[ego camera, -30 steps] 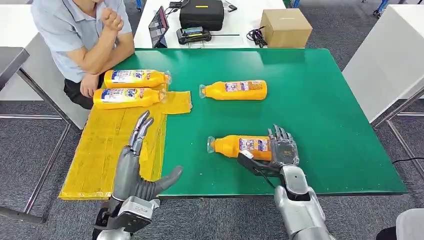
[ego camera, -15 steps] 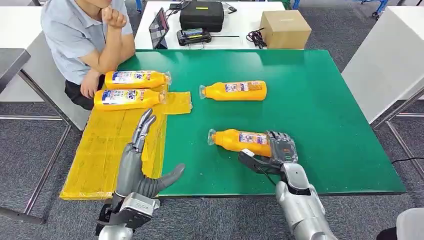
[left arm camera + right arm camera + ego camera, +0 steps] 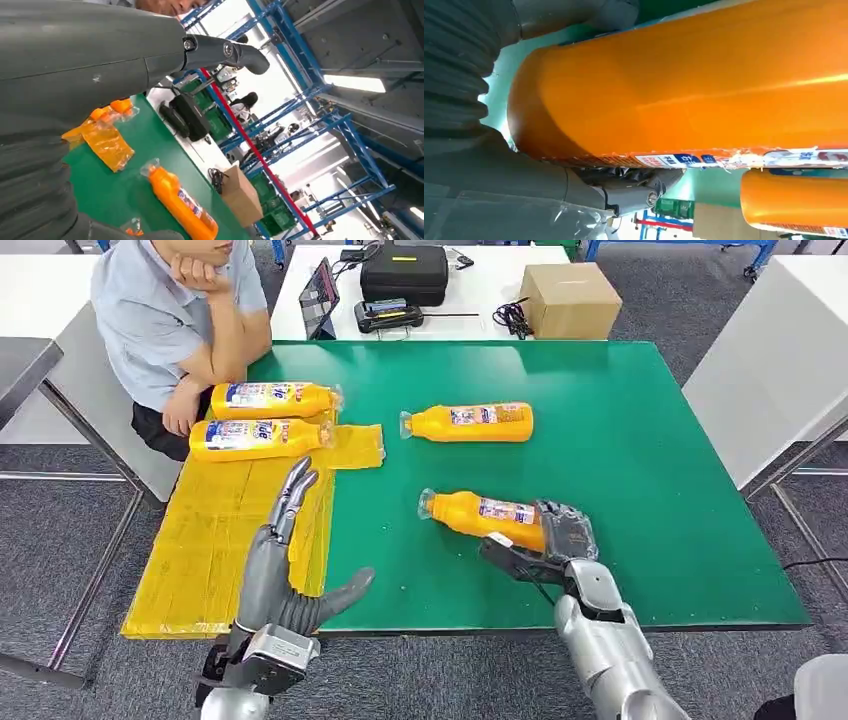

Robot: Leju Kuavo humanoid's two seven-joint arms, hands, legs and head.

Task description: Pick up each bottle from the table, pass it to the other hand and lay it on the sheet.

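The near bottle [image 3: 485, 519] was the one we worked on: our right hand [image 3: 560, 538] had its fingers wrapped round the base end, and the right wrist view [image 3: 684, 85] confirmed the orange body lying tight against the palm. Compared with a second earlier, the bottle had swung from lying flat and level to slanting, its capped neck pointing up-left and its base still on the green table [image 3: 650, 470], so we judged the grasp was still closing and the lift had not begun; the handover was still to come. Our left hand [image 3: 285, 560] held nothing, fingers extended and thumb spread, over the boundary between the yellow sheet [image 3: 215, 540] and the table, ready to receive. Two bottles [image 3: 262, 415] already lay on the far end of the sheet, close by a seated person's forearm [image 3: 205, 365]. A fourth bottle [image 3: 467, 421] lay well apart, further up the table. Between our two hands the green surface was open, giving room for the pass, though the near table edge ran just below both hands.
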